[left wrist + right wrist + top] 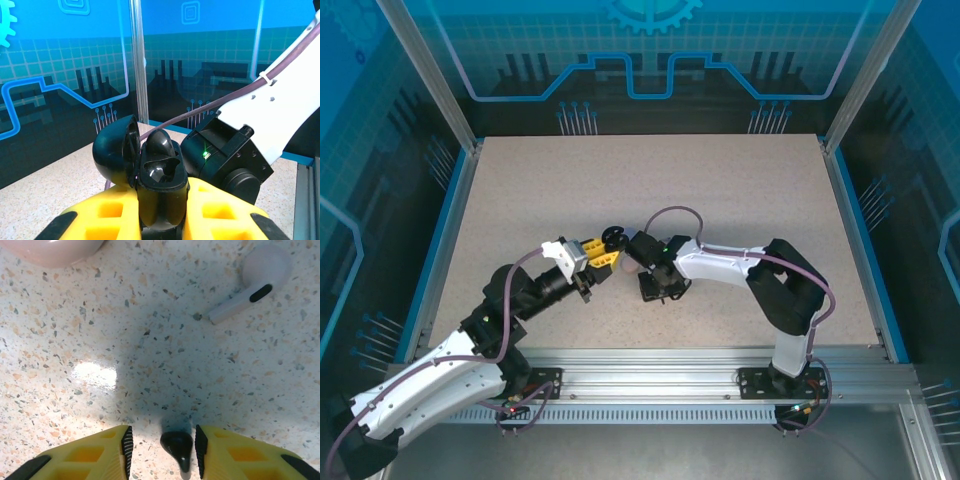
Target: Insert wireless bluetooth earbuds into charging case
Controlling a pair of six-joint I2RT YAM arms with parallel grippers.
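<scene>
Up on the left wrist camera, the left gripper has its yellow fingers clamped on the black case, lid swung open to the left. A glossy dark lump sits in its wells, and we can't tell whether that is an earbud. From above, that case is just a dark speck. Down on the right wrist camera, the right gripper hangs over the speckled table, jaws parted, a black earbud between them, close to one pad and clear of the other. A pale earbud lies well apart, and a pink case is cut off by the top edge.
</scene>
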